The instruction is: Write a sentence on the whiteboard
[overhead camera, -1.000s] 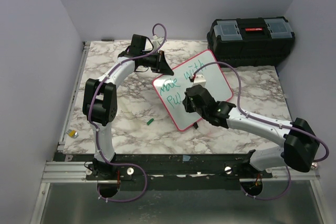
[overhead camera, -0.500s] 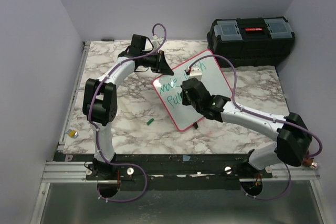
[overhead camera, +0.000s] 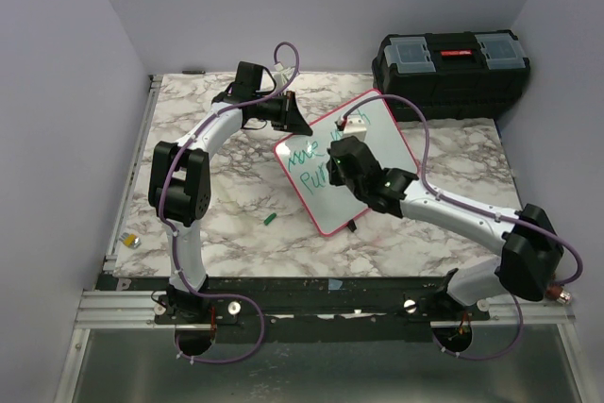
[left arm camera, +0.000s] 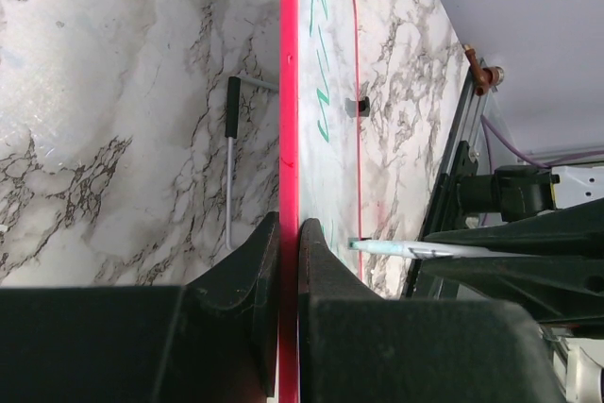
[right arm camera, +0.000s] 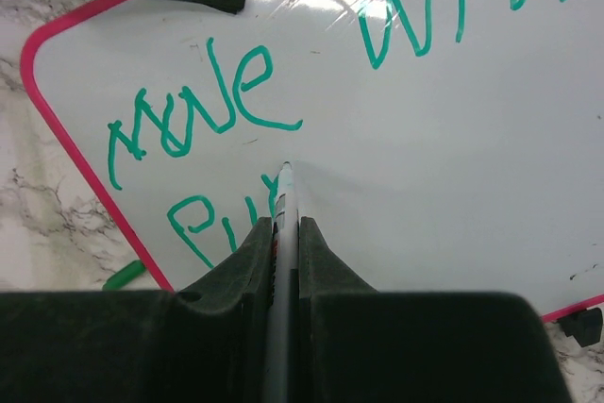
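1. Your left arm [overhead camera: 203, 139] bends up the left side of the top view. Then it reaches right to the top left edge of the whiteboard [overhead camera: 387, 143].
2. Your left gripper [left arm camera: 288, 228] is pinched tight on the board's thin pink-red frame. One black finger sits on each side of it.
3. Your right arm [overhead camera: 453, 219] comes in from the lower right and stretches over the middle of the board.
4. Your right gripper [right arm camera: 286, 228] is squeezed closed on a thin marker [right arm camera: 283, 191]. The marker's tip sits right at the board, just under the green writing.
5. The whiteboard sits in the middle of the top view, turned at a slant on the table [overhead camera: 236, 214]. It is flat, shiny and white, with round corners.
6. The table top looks like marble, white with grey wiggly lines. A small green piece [overhead camera: 270, 219] lies on it near the board's lower left side.
7. A black toolbox [overhead camera: 451, 68], blocky with a red latch, stands in the upper right.
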